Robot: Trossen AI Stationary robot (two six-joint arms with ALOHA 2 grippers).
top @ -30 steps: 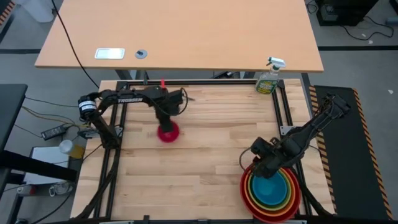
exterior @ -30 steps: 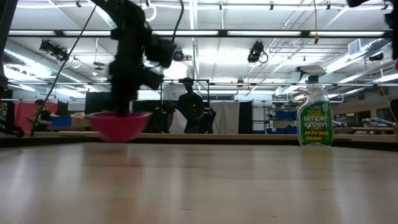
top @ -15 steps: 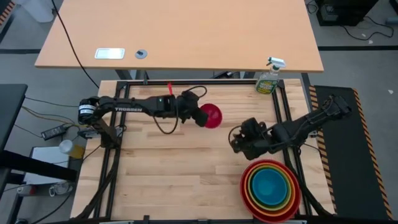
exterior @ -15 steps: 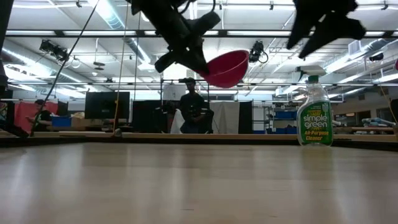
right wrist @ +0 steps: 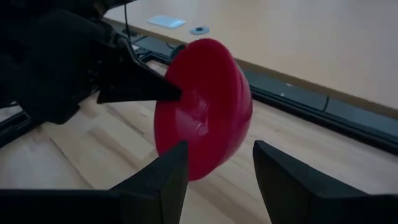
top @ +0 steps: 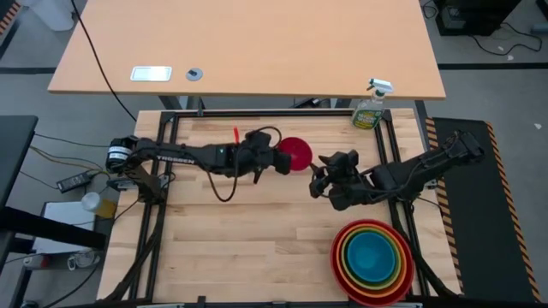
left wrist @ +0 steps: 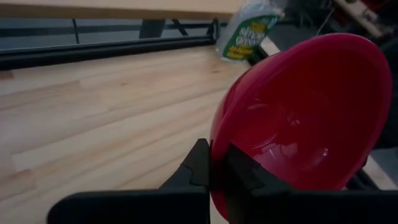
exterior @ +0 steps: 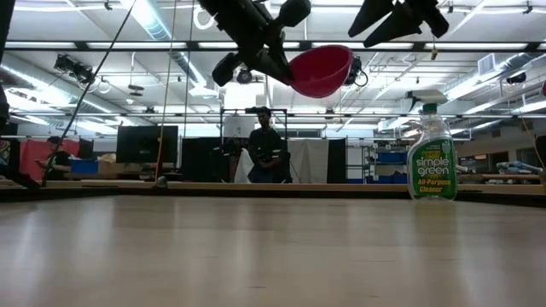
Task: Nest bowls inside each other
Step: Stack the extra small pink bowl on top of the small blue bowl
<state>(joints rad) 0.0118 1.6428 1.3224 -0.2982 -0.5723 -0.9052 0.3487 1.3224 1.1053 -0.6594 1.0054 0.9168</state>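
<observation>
The small magenta pink bowl (top: pixel 296 154) hangs in the air over the middle of the table, and my left gripper (top: pixel 281 161) is shut on it. My right gripper (top: pixel 318 175) stands open just to the bowl's right. Its two fingers (right wrist: pixel 165 180) point at the bowl's rim and touch nothing. The blue, lime green, orange and red bowls sit nested in one stack (top: pixel 372 261) at the near right corner, the red one's base on the table. My left gripper holds the pink bowl by its rim (left wrist: pixel 212 146), at the side nearest the arm, with one finger inside the bowl (left wrist: pixel 244 174) and one outside (left wrist: pixel 198 163). The fingers come from the table's left, slanting a little downward. The bowl (exterior: pixel 322 70) is lifted clear and tilted.
A green spray bottle (top: pixel 371 107) stands upright at the far right corner. The black frame rail (left wrist: pixel 106 50) runs along the table's far edge. Bare wood lies below the bowl and along the near left. A person (exterior: pixel 264 153) stands in the room behind the table.
My left gripper has lifted the pink bowl off the table at the far left and carried it up and toward the right, rolling so the bowl tips. My right gripper has left the stack and gone up, toward the left and the far edge, near the bowl, staying open.
</observation>
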